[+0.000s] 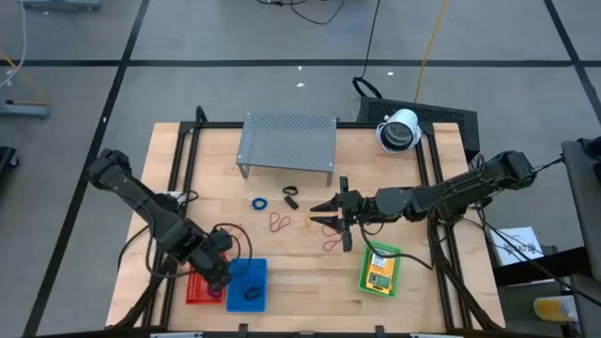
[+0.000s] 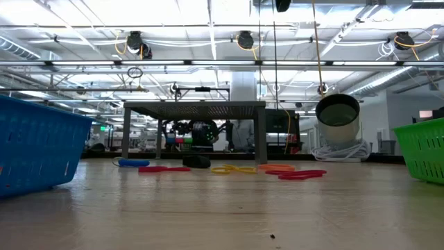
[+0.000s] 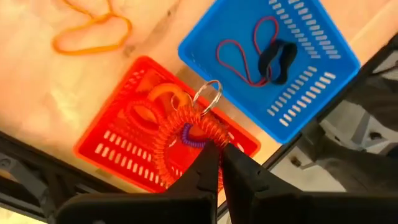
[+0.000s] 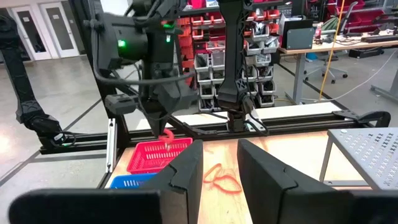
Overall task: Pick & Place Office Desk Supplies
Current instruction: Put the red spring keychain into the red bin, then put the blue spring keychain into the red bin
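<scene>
My left gripper [image 3: 219, 148] hangs over the red basket [image 3: 118, 152] at the table's near left, shut on a red coiled cord loop [image 3: 180, 134] that carries a metal key ring [image 3: 208, 96]. The right wrist view shows the same loop [image 4: 166, 137] dangling above the red basket [image 4: 152, 155]. The blue basket [image 3: 323, 56] beside it holds a red rubber band [image 3: 239, 53] and a black piece [image 3: 278, 59]. My right gripper [image 1: 327, 218] stands open and level at mid-table, above loose rubber bands [image 1: 280, 222], with nothing between its fingers. My left gripper pinches the coiled loop between its two fingertips at one spot on the coil [image 3: 208, 142], on the side away from the key ring. The fingers come from above, pointing steeply down. The loop hangs below them over the red basket, the ring at its lower end.
A grey perforated shelf [image 1: 286, 143] stands at the back, a white roll [image 1: 399, 130] to its right. A blue ring [image 1: 258, 202] and a black clip [image 1: 290, 196] lie before the shelf. The green basket [image 1: 380, 270] at the near right holds a yellow-orange packet.
</scene>
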